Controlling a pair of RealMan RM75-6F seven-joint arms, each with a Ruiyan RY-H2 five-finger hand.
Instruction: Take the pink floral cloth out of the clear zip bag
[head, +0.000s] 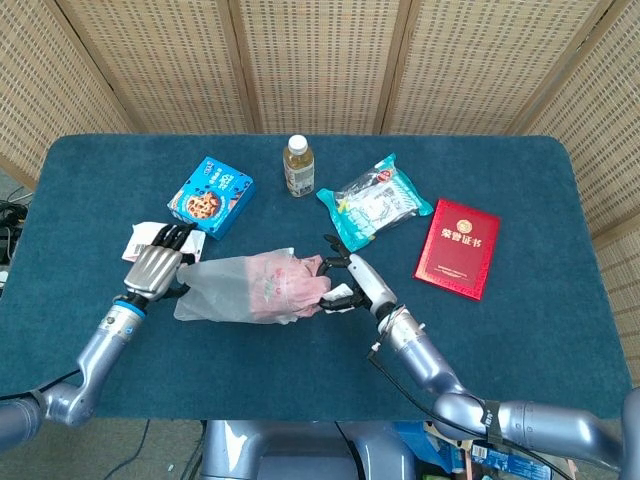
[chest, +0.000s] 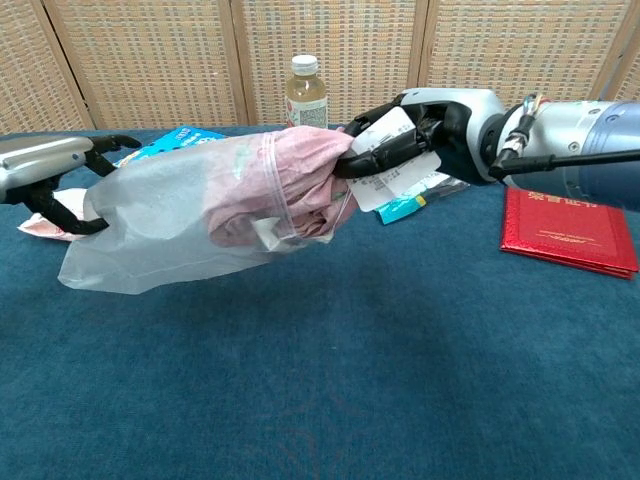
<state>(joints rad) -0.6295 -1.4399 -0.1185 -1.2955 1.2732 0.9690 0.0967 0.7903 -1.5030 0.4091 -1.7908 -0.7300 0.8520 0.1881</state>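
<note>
The clear zip bag (head: 218, 298) (chest: 160, 225) is stretched out level between my two hands, lifted off the table. My left hand (head: 152, 271) (chest: 50, 172) grips its closed end on the left. The pink floral cloth (head: 285, 285) (chest: 290, 185) is bunched at the bag's open right end, partly sticking out. My right hand (head: 352, 283) (chest: 420, 130) pinches the cloth's protruding end. Most of the cloth shows through the plastic.
On the blue table (head: 520, 340): a blue cookie box (head: 210, 196), a drink bottle (head: 297, 166), a teal snack pack (head: 375, 204), a red booklet (head: 458, 248) and a pink-white packet (head: 140, 236) behind my left hand.
</note>
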